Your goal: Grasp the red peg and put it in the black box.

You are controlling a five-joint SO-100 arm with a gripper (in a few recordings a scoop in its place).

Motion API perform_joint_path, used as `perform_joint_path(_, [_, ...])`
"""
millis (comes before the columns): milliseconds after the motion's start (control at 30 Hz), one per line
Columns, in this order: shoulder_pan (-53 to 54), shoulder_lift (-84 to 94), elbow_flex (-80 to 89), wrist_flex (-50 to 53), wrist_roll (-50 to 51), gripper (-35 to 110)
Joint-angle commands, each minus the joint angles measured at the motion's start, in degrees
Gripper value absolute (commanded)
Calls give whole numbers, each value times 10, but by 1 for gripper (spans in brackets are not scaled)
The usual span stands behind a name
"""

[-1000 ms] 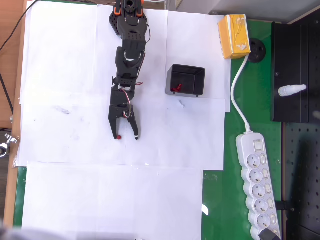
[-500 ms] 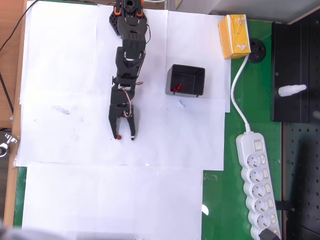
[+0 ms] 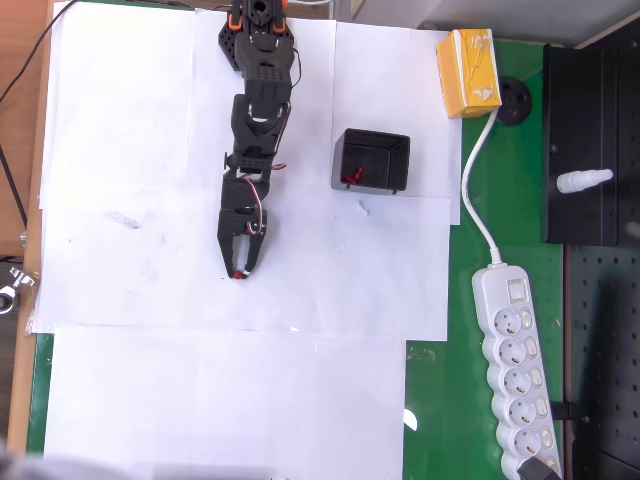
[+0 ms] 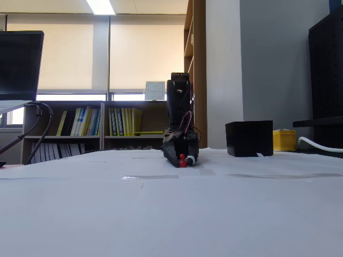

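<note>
The jaws are drawn nearly together around the red peg point(image 3: 238, 274), which shows as a small red dot pinched between their tips in the overhead view, left of the frame's centre. In the fixed view the red peg point(image 4: 182, 159) stands at the tips, low against the white paper. The gripper point(image 3: 240, 272) points toward the bottom of the overhead frame, and the black arm point(image 3: 256, 120) runs straight up from it to its base at the top edge. In the fixed view the gripper point(image 4: 183, 160) sits near the middle of the frame with the arm rising upright behind it.

The black box point(image 3: 371, 161) stands to the upper right of the gripper in the overhead view, well apart from it, with something small and red lying inside by its left wall. In the fixed view the black box point(image 4: 249, 138) sits right of the arm. The white paper sheets point(image 3: 150, 300) cover most of the table. A yellow carton point(image 3: 468, 73) lies at the upper right, and a white power strip point(image 3: 515, 370) lies at the lower right on green matting.
</note>
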Motion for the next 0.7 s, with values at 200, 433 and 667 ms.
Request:
perform_joint_path(200, [2, -22, 12, 1, -4, 0])
perform_joint_path(433, [18, -205, -5, 249, 40, 0])
perform_joint_path(667, [36, -366, 208, 825, 122, 0])
